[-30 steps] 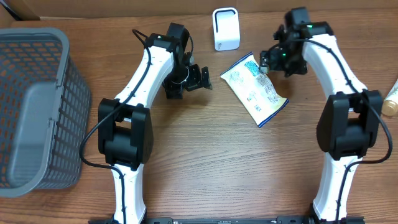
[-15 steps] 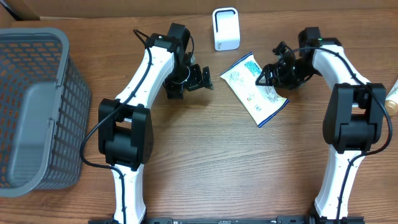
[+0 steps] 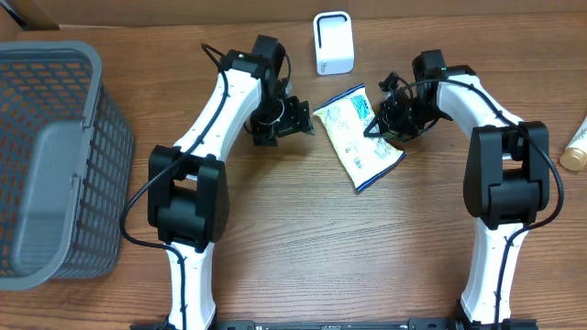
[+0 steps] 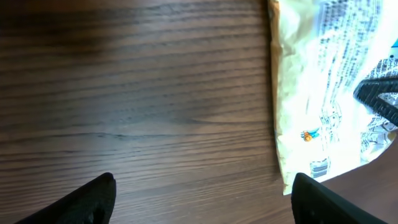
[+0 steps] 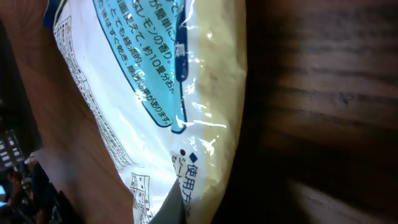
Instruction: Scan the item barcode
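shifted left and turned since a second ago, the blue-and-white packet (image 3: 353,137) lies near the desk's far edge, just in front of the white scanner (image 3: 332,42). right claw (image 3: 378,124) has swung in and pinches shut on its right edge. left claw (image 3: 307,119) hangs wide open beside its left corner, empty. best approach: lift gently, keep the film uncrumpled, face the barcode flat to the scanner.

Basket (image 3: 55,48) far left on table (image 3: 321,247). Scanner (image 3: 332,41) at back centre, packet (image 3: 348,139) just before it. Bottle (image 3: 574,148) at far right edge.
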`<action>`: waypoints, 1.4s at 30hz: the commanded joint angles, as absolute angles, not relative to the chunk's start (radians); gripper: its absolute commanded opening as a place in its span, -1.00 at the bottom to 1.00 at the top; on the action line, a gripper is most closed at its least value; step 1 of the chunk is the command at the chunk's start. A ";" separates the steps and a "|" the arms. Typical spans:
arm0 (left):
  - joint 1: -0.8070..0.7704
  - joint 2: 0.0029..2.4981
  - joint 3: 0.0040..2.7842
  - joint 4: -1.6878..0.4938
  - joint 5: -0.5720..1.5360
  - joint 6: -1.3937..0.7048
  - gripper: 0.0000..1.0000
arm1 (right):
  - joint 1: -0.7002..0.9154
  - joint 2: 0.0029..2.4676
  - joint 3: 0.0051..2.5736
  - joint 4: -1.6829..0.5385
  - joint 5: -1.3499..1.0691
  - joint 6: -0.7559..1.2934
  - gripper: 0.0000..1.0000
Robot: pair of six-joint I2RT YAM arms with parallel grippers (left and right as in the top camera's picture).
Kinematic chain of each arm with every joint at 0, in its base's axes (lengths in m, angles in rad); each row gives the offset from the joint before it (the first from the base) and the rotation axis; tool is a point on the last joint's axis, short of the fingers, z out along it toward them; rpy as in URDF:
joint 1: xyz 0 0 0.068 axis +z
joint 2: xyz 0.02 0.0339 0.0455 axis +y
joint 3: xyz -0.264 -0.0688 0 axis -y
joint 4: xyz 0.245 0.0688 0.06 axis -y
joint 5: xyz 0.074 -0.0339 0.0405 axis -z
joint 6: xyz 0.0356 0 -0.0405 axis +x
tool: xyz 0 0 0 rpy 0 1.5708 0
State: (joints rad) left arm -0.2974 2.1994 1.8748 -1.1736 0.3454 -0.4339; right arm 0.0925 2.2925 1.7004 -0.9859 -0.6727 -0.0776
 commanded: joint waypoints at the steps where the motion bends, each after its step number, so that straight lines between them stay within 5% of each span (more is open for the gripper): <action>1: -0.323 2.184 1.887 -1.164 0.356 -0.422 0.65 | 0.071 2.287 1.771 -1.076 -0.593 -0.022 -0.93; 5: -0.330 2.184 1.887 -1.156 0.356 -0.422 0.66 | 0.066 2.225 1.871 -1.212 -0.421 -0.015 -0.93; 14: -0.336 2.184 1.887 -1.127 0.356 -0.442 0.56 | 0.152 2.120 1.991 -1.510 0.273 0.429 -0.93; 22: -0.336 2.184 1.887 -1.128 0.356 -0.442 0.50 | 0.235 2.121 1.982 -1.655 0.516 0.678 -0.93; 33: -0.334 2.184 1.887 -1.134 0.356 -0.442 0.49 | 0.279 2.123 1.807 -1.543 0.510 0.719 -0.88; 36: -0.334 2.184 1.887 -1.132 0.356 -0.442 0.50 | 0.297 2.123 1.787 -1.515 0.411 0.719 -0.62; 42: -0.334 2.184 1.887 -1.133 0.356 -0.442 0.50 | 0.373 2.123 1.787 -1.415 0.169 0.665 -0.60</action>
State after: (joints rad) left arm -0.3279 2.1994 1.8748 -1.1324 0.3450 -0.4381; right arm 0.3183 2.1372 1.7874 -1.4555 0.3408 0.6952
